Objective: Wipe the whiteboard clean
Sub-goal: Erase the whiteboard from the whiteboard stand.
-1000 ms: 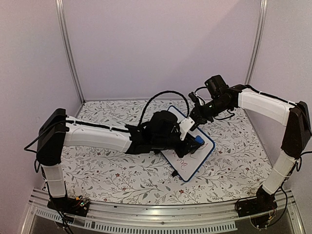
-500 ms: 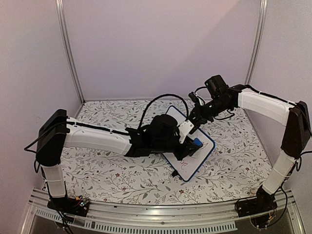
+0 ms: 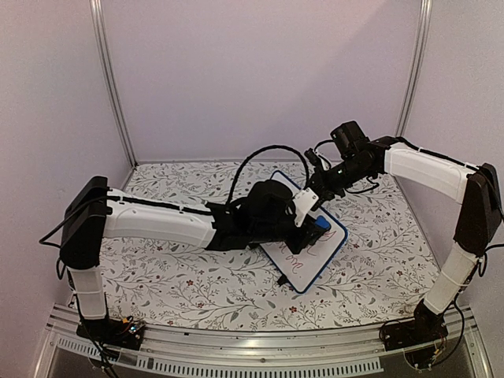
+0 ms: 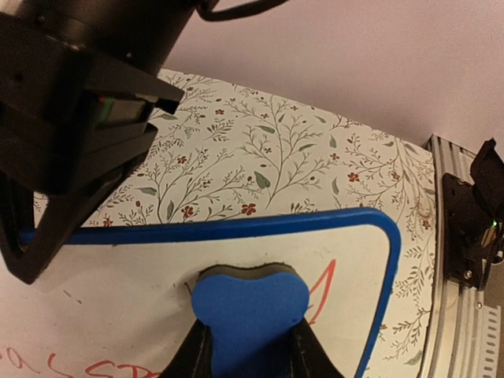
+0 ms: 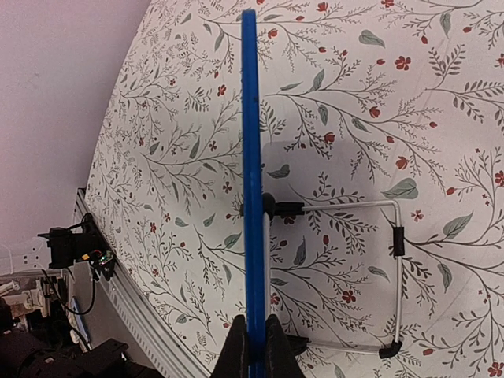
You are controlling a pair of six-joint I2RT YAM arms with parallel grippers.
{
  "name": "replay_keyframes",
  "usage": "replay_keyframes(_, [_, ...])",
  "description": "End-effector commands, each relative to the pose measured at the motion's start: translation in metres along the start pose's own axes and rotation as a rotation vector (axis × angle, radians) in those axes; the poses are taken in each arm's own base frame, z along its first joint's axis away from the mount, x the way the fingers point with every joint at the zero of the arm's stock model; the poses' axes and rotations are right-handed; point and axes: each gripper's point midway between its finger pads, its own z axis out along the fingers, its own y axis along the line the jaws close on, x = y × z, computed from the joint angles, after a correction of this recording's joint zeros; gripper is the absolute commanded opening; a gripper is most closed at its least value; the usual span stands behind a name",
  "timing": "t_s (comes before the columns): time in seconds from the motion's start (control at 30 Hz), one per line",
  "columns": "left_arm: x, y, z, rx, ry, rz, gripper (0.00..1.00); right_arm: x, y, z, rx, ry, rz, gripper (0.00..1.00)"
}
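The whiteboard [image 3: 305, 266] stands tilted on the floral table, a white board in a blue frame with red handwriting [image 4: 324, 290] on it. My left gripper [image 4: 248, 350] is shut on a blue eraser block [image 4: 249, 305], whose dark felt face presses on the board near its blue top edge [image 4: 236, 229]. From above, the eraser [image 3: 321, 225] sits at the board's upper right. My right gripper [image 5: 253, 340] is shut on the board's frame, seen edge-on as a blue strip [image 5: 250, 173]. In the overhead view that gripper [image 3: 316, 194] holds the board's upper right edge.
The board's wire stand [image 5: 394, 236] with black feet rests on the table behind it. A metal rail [image 3: 260, 346] runs along the near table edge, and vertical posts [image 3: 110, 79] stand at the back corners. The right arm's dark wrist [image 4: 71, 118] hangs close above the left gripper.
The left gripper slid the eraser slightly left along the board, then back to the right and a little farther up. The right arm and the board stayed still.
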Motion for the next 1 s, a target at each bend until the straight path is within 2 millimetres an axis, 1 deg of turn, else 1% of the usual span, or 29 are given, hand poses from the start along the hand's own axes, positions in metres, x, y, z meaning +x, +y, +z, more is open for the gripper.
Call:
replay_keyframes(0.0, [0.033,0.000,0.006,-0.050,0.072,0.033,0.00,0.021,0.004,0.019,-0.014,0.085,0.029,0.00])
replay_keyframes(0.17, [0.058,0.001,0.002,-0.063,0.120,0.028,0.00,0.021,0.004,0.020,-0.014,0.086,0.030,0.00])
replay_keyframes(0.3, [0.071,0.004,-0.003,-0.076,0.142,0.021,0.00,0.022,0.003,0.020,-0.014,0.087,0.031,0.00])
replay_keyframes(0.43, [0.078,0.005,-0.005,-0.079,0.156,0.019,0.00,0.022,0.003,0.020,-0.012,0.087,0.033,0.00])
replay_keyframes(0.5, [0.075,0.005,-0.005,-0.077,0.149,0.020,0.00,0.022,0.003,0.020,-0.014,0.087,0.034,0.00])
replay_keyframes(0.6, [0.065,0.002,-0.004,-0.066,0.123,0.026,0.00,0.022,0.003,0.021,-0.014,0.086,0.034,0.00])
replay_keyframes(0.83, [0.023,-0.007,0.003,-0.031,0.034,0.049,0.00,0.022,0.003,0.021,-0.014,0.084,0.035,0.00])
replay_keyframes(0.97, [0.009,-0.009,0.006,-0.023,0.007,0.060,0.00,0.023,0.003,0.020,-0.013,0.084,0.036,0.00])
